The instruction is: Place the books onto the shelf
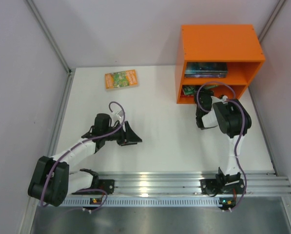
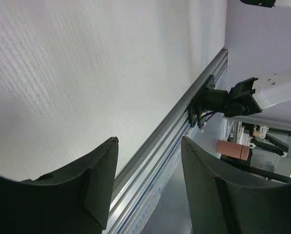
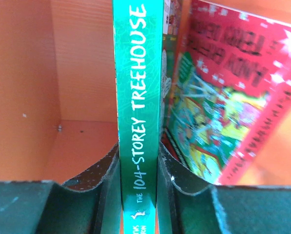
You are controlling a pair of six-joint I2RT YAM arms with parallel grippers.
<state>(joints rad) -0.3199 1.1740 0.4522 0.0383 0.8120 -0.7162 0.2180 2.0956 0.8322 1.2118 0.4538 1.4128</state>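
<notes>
Top view: orange-green book (image 1: 121,79) flat on tabletop (image 1: 155,122), well apart from shelf (image 1: 218,44); right hand (image 1: 203,93) at its lower compartment.
Left wrist: we see left hand (image 2: 150,146) released, empty.
Right wrist: we see right hand grasping green book (image 3: 138,73) inside shelf; red book (image 3: 233,97) leans beside.

The boxy wooden shelf (image 1: 218,41) is glowing bright orange. The thin green paperback (image 3: 138,97) is showing white spine lettering, the red paperback (image 3: 242,73) yellow-green cartoons. The flat orange-green paperback (image 1: 121,79) is contrasting with the white table (image 1: 150,131).
</notes>
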